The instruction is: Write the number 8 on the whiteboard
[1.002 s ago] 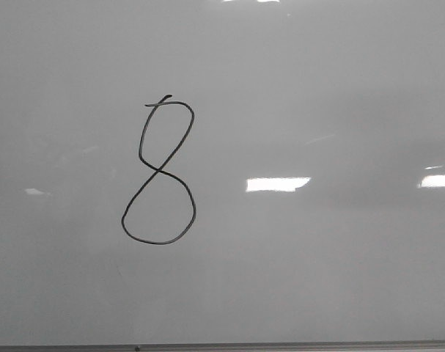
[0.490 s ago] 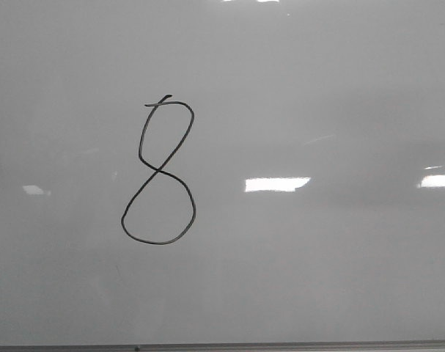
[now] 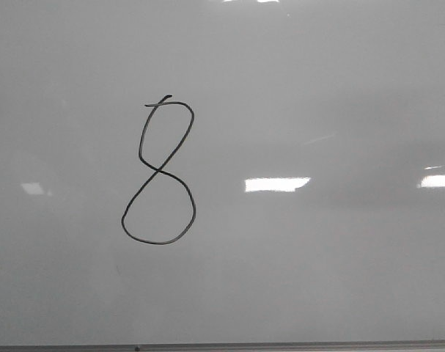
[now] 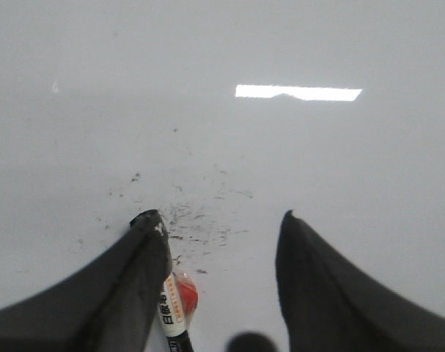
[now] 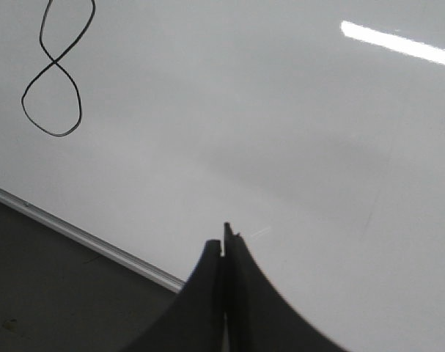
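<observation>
The number 8 (image 3: 158,170) is a thin black line figure on the whiteboard (image 3: 317,279), left of centre in the front view, with a small tail at its top. No gripper shows in the front view. In the left wrist view my left gripper (image 4: 218,218) is open over the whiteboard (image 4: 295,161). A marker (image 4: 174,308) with a white label and a red part lies on the whiteboard beyond one finger. In the right wrist view my right gripper (image 5: 223,238) is shut and empty over the whiteboard (image 5: 295,132), with the number 8 (image 5: 56,62) far off.
Grey ink smudges (image 4: 200,220) speckle the board ahead of the left fingers. The thin grey edge strip (image 5: 83,238) borders a dark surface (image 5: 46,301) beside the right gripper. The strip also runs along the bottom of the front view (image 3: 281,345). Bright glare patches (image 3: 277,184) lie on the board.
The number 8 has not changed. Only the small faint glare patch at the left of the board has drifted slightly.
</observation>
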You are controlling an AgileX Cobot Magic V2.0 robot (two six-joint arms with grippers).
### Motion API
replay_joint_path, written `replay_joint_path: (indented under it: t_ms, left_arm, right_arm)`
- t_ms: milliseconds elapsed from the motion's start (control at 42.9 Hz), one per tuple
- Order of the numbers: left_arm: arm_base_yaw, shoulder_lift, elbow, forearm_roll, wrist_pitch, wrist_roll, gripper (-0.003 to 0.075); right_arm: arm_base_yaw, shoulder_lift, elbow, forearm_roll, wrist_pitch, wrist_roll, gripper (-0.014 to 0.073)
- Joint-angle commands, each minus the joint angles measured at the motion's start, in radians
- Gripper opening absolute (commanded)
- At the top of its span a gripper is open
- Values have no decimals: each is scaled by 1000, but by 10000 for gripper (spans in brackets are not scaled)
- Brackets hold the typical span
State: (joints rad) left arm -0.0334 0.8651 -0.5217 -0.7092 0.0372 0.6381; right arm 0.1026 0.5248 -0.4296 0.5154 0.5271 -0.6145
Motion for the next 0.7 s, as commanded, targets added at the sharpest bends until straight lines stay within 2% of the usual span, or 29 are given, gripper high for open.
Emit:
replay_joint_path:
  t_ms: [0, 117, 256, 443, 676]
  left_arm:
    - [2, -101, -5, 0, 12, 0, 146]
    - [2, -204, 34, 23, 59, 1, -15]
    - [2, -346, 86, 26, 105, 1, -21]
    - [2, -509, 96, 16, 240, 1, -21]
    - [2, -594, 96, 16, 249, 1, -21]
  right_arm:
    - [-3, 1, -24, 25, -58, -1, -68]
    - [-3, 1, -24, 25, -58, -1, -68]
    - [-3, 1, -24, 25, -58, -1, -68]
    - [-3, 1, -24, 25, -57, -1, -68]
    - [-3, 1, -24, 25, -57, -1, -68]
